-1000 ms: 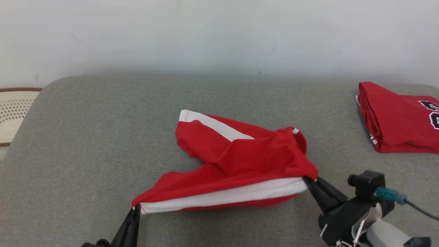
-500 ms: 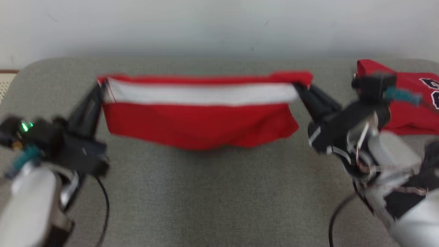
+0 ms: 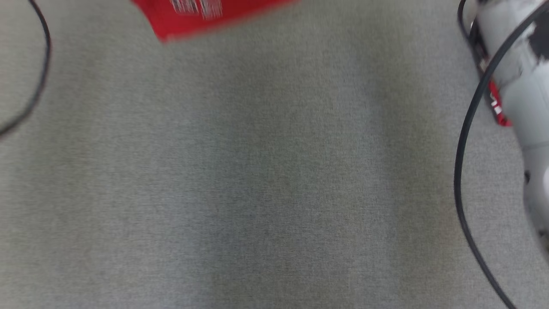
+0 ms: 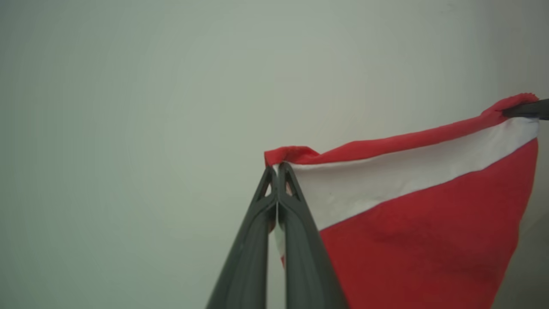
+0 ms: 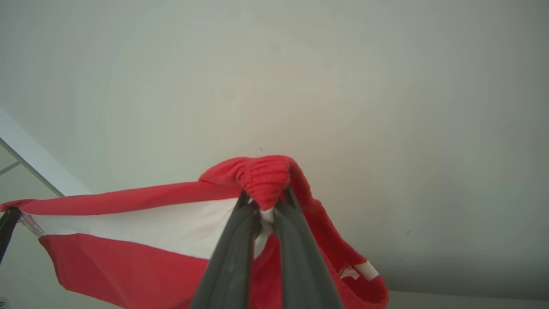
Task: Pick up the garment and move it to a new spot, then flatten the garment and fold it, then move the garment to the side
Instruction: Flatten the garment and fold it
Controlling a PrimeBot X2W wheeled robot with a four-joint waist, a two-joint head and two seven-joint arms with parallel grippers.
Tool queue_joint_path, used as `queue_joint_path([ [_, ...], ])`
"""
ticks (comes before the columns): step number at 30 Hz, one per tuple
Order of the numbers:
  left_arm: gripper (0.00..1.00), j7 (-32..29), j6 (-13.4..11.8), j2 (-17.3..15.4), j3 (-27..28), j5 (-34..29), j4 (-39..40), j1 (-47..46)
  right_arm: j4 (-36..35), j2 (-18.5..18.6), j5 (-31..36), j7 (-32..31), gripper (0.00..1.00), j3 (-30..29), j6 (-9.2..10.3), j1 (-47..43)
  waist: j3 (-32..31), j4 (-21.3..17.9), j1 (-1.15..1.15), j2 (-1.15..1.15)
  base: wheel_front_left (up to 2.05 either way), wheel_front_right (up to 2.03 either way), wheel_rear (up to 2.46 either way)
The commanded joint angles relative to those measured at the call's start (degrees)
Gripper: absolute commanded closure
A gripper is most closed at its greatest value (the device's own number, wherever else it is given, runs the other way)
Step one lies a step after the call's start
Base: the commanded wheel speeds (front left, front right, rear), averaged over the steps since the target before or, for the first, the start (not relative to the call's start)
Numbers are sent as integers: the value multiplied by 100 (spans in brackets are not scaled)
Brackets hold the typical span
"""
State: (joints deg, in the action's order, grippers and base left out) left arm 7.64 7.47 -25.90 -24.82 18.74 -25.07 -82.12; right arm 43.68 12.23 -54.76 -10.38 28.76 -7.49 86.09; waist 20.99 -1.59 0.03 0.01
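The garment (image 4: 407, 214) is red with a broad white stripe and hangs stretched between my two grippers in front of a pale wall. In the left wrist view my left gripper (image 4: 278, 171) is shut on one top corner, and the other arm's dark fingertip (image 4: 525, 109) pinches the far corner. In the right wrist view my right gripper (image 5: 266, 206) is shut on the gathered waistband of the garment (image 5: 128, 257). In the head view a blurred lower edge of the garment (image 3: 193, 17) hangs at the top.
The grey fabric surface (image 3: 257, 171) spreads below. My pale right forearm (image 3: 519, 86) and its black cable (image 3: 465, 128) run down the right edge. Another black cable (image 3: 40, 77) loops at the left edge.
Both grippers lifted the garment off the surface and pulled it taut between them. The head camera has tilted down, so the garment now sits at the top edge.
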Motion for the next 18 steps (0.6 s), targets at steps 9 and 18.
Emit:
queue_joint_path([
  [9, 100, 445, -7, 406, -446, 206, -1218, -2009, 1440, -416, 430, 1068, 100, -306, -2, 1710, 476, -487, -3, -1, 0, 0, 0],
  [18, 100, 719, -7, 402, -652, 381, -1544, -1771, 1247, -166, 159, 1128, 100, 79, -2, 1215, 817, -388, -3, -1, 0, 0, 0],
])
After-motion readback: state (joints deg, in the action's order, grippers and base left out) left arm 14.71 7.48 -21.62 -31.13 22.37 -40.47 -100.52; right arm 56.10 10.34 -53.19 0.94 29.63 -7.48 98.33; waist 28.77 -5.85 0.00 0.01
